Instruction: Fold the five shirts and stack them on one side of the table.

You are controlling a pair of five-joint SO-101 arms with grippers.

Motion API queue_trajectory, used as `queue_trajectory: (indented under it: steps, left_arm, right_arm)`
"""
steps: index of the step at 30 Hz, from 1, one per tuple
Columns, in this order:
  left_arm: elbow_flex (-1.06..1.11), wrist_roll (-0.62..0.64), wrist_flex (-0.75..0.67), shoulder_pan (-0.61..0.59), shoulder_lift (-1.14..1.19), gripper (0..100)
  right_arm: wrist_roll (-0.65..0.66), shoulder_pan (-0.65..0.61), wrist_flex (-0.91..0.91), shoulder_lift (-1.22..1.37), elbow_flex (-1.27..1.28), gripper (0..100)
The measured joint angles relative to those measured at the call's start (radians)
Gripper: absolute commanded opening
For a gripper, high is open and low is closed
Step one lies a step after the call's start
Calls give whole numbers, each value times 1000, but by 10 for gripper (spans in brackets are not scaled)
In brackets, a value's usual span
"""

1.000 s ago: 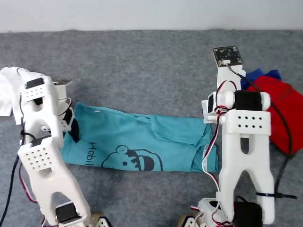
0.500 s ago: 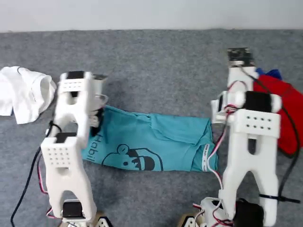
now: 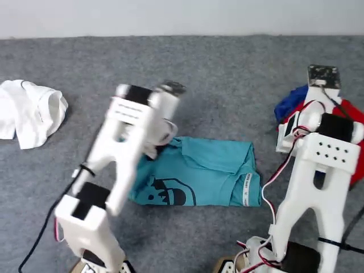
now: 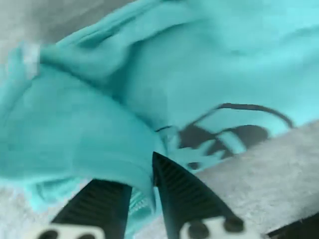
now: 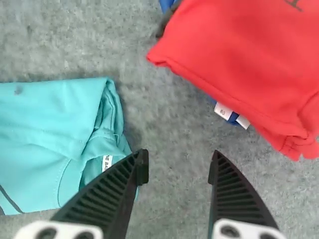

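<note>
One teal shirt point(image 3: 210, 170), half-folded, long axis left to right.

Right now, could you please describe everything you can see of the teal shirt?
The teal shirt is soft cloth with a dark cartoon print and a white label at the end near the right arm. It lies partly folded on the grey table, its other end bunched and pinched by the fingers of the left gripper. It does not touch the red shirt.

Grey carpet-like table point(image 3: 227, 74) runs back to a pale wall point(image 3: 182, 17).
</note>
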Motion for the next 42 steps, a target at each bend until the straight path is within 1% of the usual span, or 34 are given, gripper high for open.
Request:
queue_trajectory:
  steps: [3, 6, 8, 12, 15, 20, 23, 29, 32, 36, 39, 42]
  left_arm:
    - [-18, 0, 2, 126, 0, 12]
    - [-69, -3, 2, 218, 0, 12]
    - [-117, -3, 5, 255, 20, 12]
    - [-244, 0, 5, 305, 135, 12]
    - [-339, 2, 5, 345, 207, 12]
    - [-379, 2, 5, 422, 252, 12]
    - [-385, -2, 5, 440, 261, 12]
    - [-425, 5, 5, 434, 261, 13]
    - [-459, 5, -28, 440, 262, 13]
    - [-497, 5, -44, 460, 330, 13]
    - [-582, 38, -41, 462, 417, 13]
    - [-723, 44, -6, 460, 508, 13]
  right_arm:
    - [14, 29, 0, 0, 0, 197]
    - [31, 77, 0, -6, 2, 197]
    - [35, 123, 0, -31, 2, 197]
    - [43, 195, 0, -91, 2, 197]
    - [86, 236, 0, -132, 2, 197]
    - [115, 313, 0, -152, 5, 197]
    - [118, 333, 0, -161, 40, 197]
    - [118, 333, 0, -161, 61, 197]
    - [120, 333, 0, -161, 61, 197]
    - [120, 333, 0, -161, 61, 197]
    - [120, 348, 0, -161, 61, 197]
    - [120, 394, 0, -161, 61, 197]
